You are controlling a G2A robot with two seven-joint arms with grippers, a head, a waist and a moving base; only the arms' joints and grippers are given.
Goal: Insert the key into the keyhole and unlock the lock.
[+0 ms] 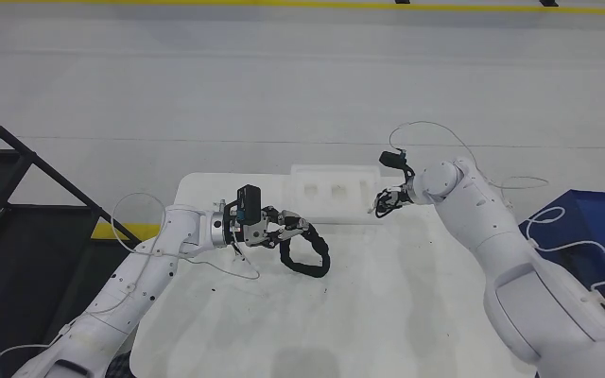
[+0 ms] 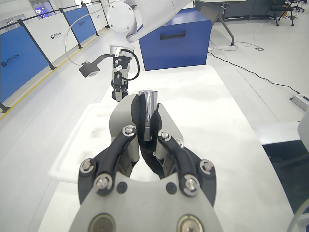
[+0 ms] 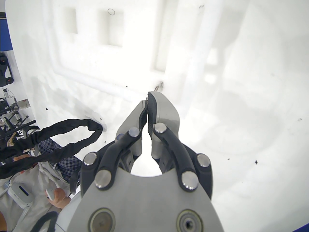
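Note:
My left gripper [image 1: 286, 231] is shut on the lock [image 1: 310, 259], holding it well above the table's middle. The lock is a black covered chain loop with a chrome cylinder. In the left wrist view the cylinder [image 2: 149, 112] stands up between the fingers of the left gripper [image 2: 144, 107], its end facing away. My right gripper [image 1: 381, 202] is over the near edge of the foam tray, a short way from the lock. In the right wrist view it [image 3: 147, 101] is shut, and a small metal key tip [image 3: 158, 88] pokes out past its fingertips. The chain loop [image 3: 70, 131] hangs off to one side.
A white foam tray [image 1: 331, 189] with several rectangular recesses lies at the table's far edge; a small ring [image 3: 111, 11] sits in one recess. A blue cabinet [image 2: 173, 42] stands beyond the table on the right arm's side. The near half of the white table [image 1: 378, 312] is bare.

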